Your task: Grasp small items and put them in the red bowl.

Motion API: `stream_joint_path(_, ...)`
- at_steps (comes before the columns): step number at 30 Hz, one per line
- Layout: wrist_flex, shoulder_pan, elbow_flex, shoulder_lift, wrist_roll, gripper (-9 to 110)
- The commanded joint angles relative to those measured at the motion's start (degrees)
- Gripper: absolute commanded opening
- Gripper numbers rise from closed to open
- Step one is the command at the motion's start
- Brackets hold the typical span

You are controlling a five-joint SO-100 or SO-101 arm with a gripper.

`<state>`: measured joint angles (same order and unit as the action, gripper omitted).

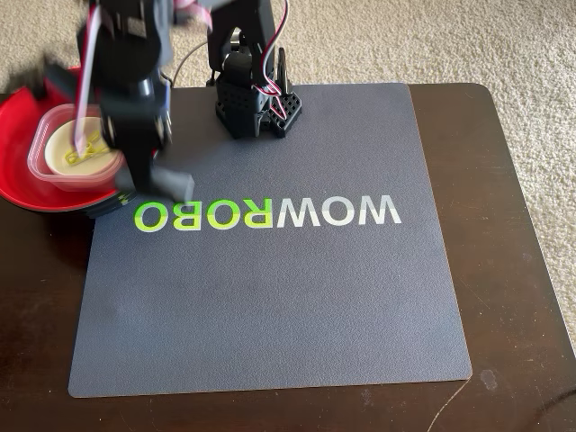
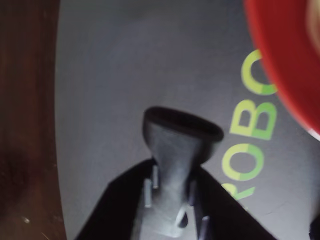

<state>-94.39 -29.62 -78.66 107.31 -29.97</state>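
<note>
The red bowl sits at the table's left edge in the fixed view; its rim also shows at the top right of the wrist view. Inside it lies the clear square tub, holding the small white dish with the yellow-green clothespin on top. The black clip-like piece is not visible. My gripper is blurred, just right of the bowl over the mat's left edge. In the wrist view the gripper shows one grey finger above the mat, with nothing seen in it. Its opening cannot be judged.
A grey mat with the lettering WOWROBO covers most of the dark wooden table. The arm's black base stands at the mat's far edge. Beige carpet surrounds the table.
</note>
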Motion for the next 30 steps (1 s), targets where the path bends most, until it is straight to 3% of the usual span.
stream_joint_path(1, -0.3, -10.2, -9.8, 15.3, -6.1, 0)
stream_joint_path(6, 4.0, -31.6, -26.7, 24.8, -21.6, 0)
stream_joint_path(11, 10.4, -42.9, -30.8, 19.5, -26.4, 0)
stream_joint_path(15, 18.0, -44.7, -32.8, 14.2, -26.5, 14)
stream_joint_path(18, 24.4, -44.9, -34.3, 10.1, -26.6, 17)
stream_joint_path(24, 18.6, -41.8, -35.1, 19.3, -27.2, 31)
stream_joint_path(27, 16.3, -41.0, -34.9, 21.7, -26.8, 31)
stream_joint_path(30, 17.5, -41.0, -33.5, 13.5, -26.1, 31)
